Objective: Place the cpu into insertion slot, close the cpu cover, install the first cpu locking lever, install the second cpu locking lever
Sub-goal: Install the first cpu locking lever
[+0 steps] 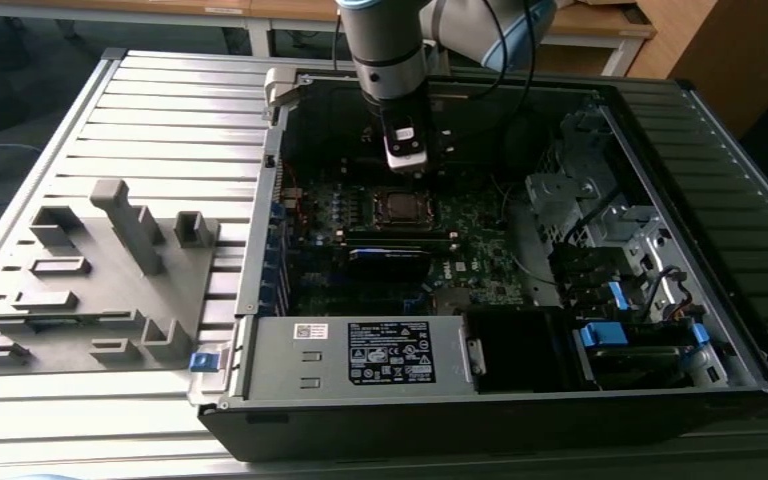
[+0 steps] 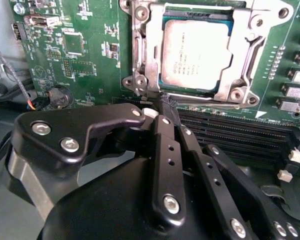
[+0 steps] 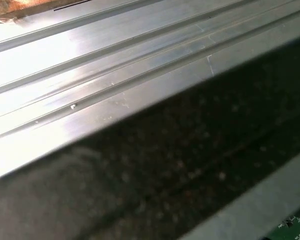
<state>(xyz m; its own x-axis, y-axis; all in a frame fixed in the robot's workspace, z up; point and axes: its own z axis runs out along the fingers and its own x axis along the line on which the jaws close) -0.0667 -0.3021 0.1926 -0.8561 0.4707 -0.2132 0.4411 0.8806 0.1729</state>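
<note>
In the second wrist view the cpu point(image 2: 195, 55) lies flat in its socket on the green motherboard, silver top up. The cpu cover point(image 2: 244, 50), a silver frame plate, is down around it. A thin metal locking lever point(image 2: 210, 104) runs along the socket edge closest to my gripper point(image 2: 168, 104). My black fingers are shut together, and their tip sits at one end of that lever; whether it touches the lever I cannot tell. In the exterior view the gripper point(image 1: 407, 165) hangs inside the open computer case just behind the socket point(image 1: 398, 207).
Black memory slots point(image 2: 230, 135) run beside the socket. A grey box with a white label point(image 1: 391, 352) fills the case's front. Drive bays and cables point(image 1: 598, 240) crowd the exterior view's right. A grey fixture tray point(image 1: 91, 290) lies on the ribbed table point(image 3: 115, 60) at its left.
</note>
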